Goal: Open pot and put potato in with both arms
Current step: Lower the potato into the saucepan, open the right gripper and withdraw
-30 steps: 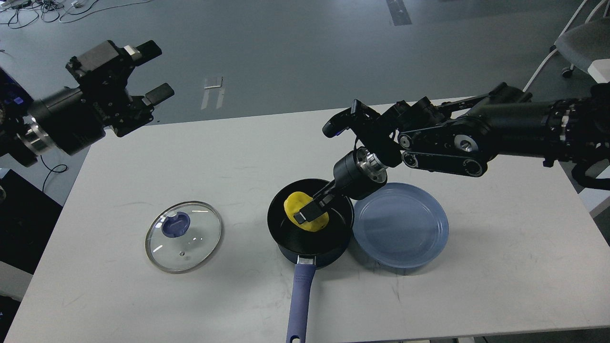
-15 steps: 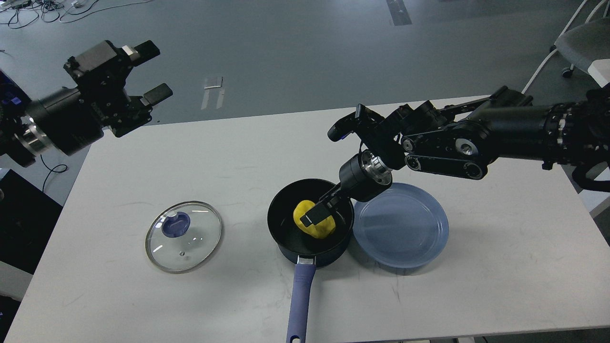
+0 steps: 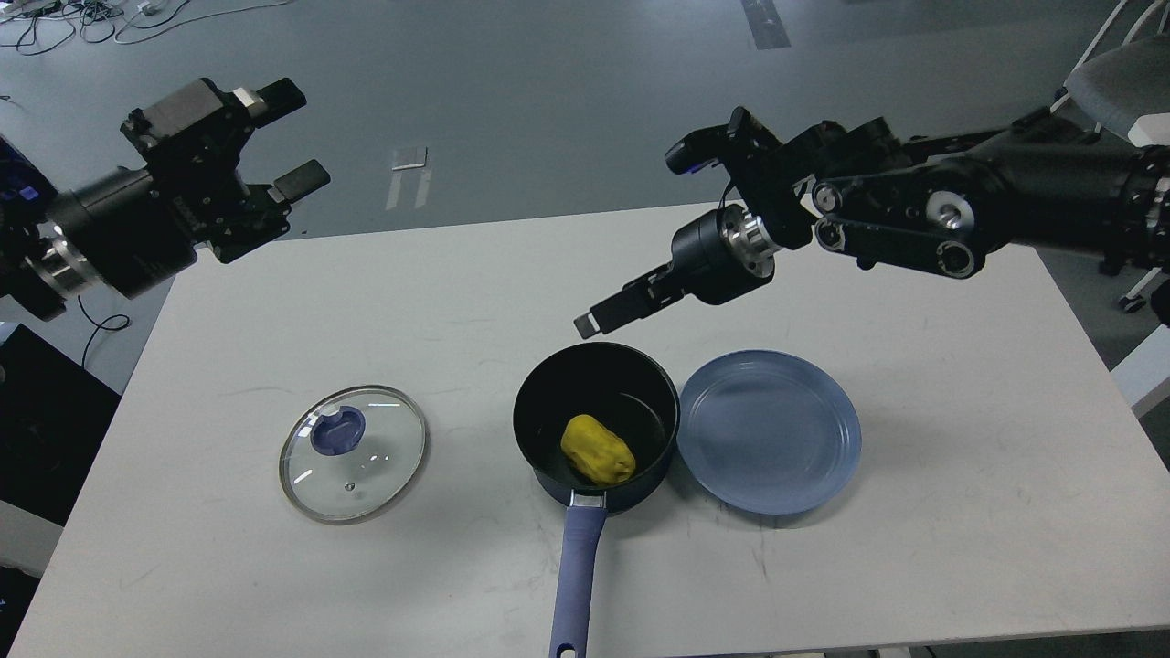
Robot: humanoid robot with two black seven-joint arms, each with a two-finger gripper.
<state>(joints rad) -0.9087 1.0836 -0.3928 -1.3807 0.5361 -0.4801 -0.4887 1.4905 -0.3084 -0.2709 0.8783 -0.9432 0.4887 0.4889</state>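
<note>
The dark navy pot (image 3: 548, 402) stands uncovered near the table's front middle, its blue-purple handle (image 3: 576, 576) pointing toward me. The yellow potato (image 3: 598, 449) lies loose inside it, on the black bottom. My right gripper (image 3: 608, 313) hangs empty above the pot's far rim, its fingers seen side-on and pointing down-left. My left gripper (image 3: 297, 132) is open and empty, held high beyond the table's far left corner.
The round glass lid (image 3: 353, 454) with a blue knob lies flat on the table left of the pot. A flat blue plate (image 3: 768, 429) lies against the pot's right side. A chair (image 3: 1115, 82) stands at the far right.
My right gripper let go of the potato inside the pot and rose up and back to the right. The potato now rests on the pot's bottom. The left arm has barely moved.
</note>
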